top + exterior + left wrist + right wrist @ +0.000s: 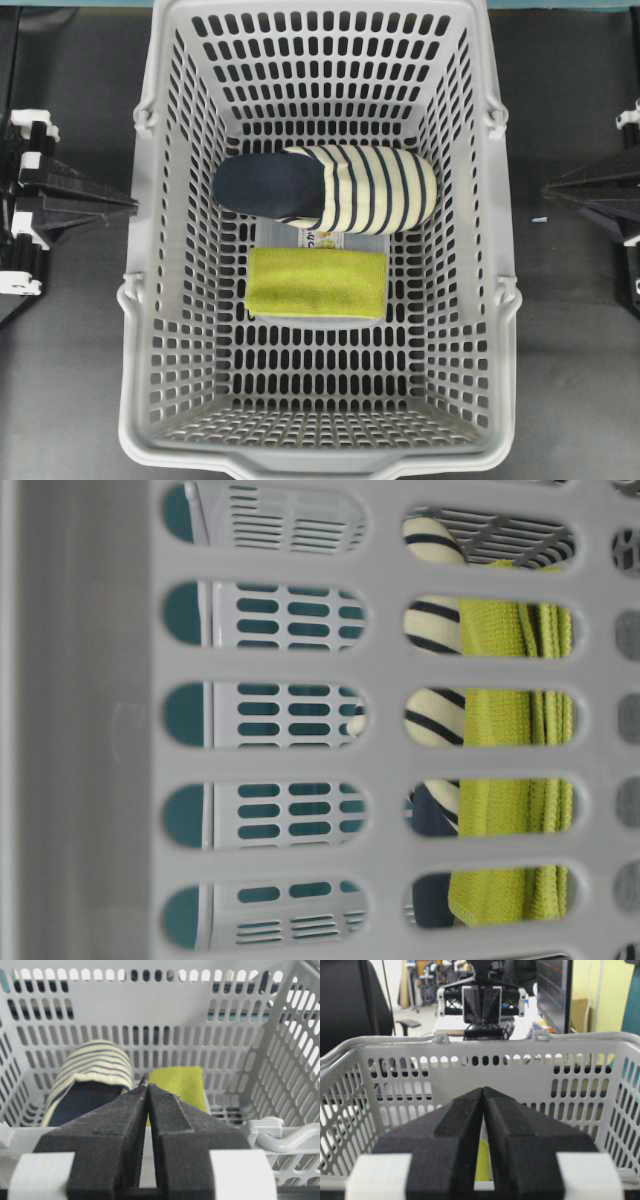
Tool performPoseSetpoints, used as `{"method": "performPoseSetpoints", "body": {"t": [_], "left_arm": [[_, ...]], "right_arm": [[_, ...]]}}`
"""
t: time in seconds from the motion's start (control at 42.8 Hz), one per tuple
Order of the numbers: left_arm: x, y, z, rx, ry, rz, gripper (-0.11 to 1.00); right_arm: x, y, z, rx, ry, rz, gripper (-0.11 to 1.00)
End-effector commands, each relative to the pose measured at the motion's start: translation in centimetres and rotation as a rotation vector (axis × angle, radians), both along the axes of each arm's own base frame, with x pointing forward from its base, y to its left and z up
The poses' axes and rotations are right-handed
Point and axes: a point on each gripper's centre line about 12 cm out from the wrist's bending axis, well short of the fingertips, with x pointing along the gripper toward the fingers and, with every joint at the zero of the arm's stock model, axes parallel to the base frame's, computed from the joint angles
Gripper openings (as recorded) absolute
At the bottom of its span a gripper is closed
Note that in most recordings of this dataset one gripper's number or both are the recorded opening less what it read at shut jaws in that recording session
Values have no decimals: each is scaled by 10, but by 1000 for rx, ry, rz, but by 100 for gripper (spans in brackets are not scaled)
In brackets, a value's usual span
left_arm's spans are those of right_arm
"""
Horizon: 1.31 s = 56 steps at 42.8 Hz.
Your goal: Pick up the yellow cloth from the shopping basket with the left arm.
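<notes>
Overhead, yellow cloth (pixel 316 282) lies flat in shopping basket (pixel 150 300), close to striped slipper (pixel 330 188); left pincer (pixel 130 205) outside the wall. Left wrist: pincer clenched, empty, cloth ahead beyond its tips. Right wrist: right pincer (pixel 483 1091) clenched, outside the basket.

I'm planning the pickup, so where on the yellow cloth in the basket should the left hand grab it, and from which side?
Come straight down from above: the shopping basket has tall walls all round. Pinch the yellow cloth across its short width near the middle or the front edge, away from the striped slipper beside its far edge. It lies flat and folded, so the fingers probably must press in to gather the fabric. The left hand is shut and must open first.
</notes>
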Motion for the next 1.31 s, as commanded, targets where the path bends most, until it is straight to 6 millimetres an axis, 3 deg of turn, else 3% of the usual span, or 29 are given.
{"method": "performPoseSetpoints", "body": {"t": [0.0, 0.093, 0.42, 0.701, 0.794, 1.004, 1.074, 1.191, 1.284], "left_arm": [[3, -1, 7, 30, -2, -9, 6], [6, -1, 14, 18, 38, -8, 0], [18, 0, 55, 30, 178, 4, 0], [45, -2, 71, 32, 312, -4, 0], [58, -3, 74, 33, 358, -4, 0], [84, -2, 75, 33, 489, 3, 0], [94, -2, 74, 35, 539, 4, 0], [110, -3, 69, 38, 622, 3, 4], [124, -5, 66, 41, 674, -2, 20]], "right_arm": [[1, -1, 9, 12, -29, -3, 0], [0, -1, 11, 29, -34, -4, 0], [1, -3, 11, 80, -33, -12, 0], [1, -5, 6, 130, 18, -20, 1], [1, -5, 3, 129, 53, -22, 10], [1, -5, 5, 117, 67, -22, 63], [1, -5, 5, 114, 69, -22, 77], [1, -5, 5, 113, 69, -22, 80], [1, -5, 5, 113, 69, -22, 77]]}}
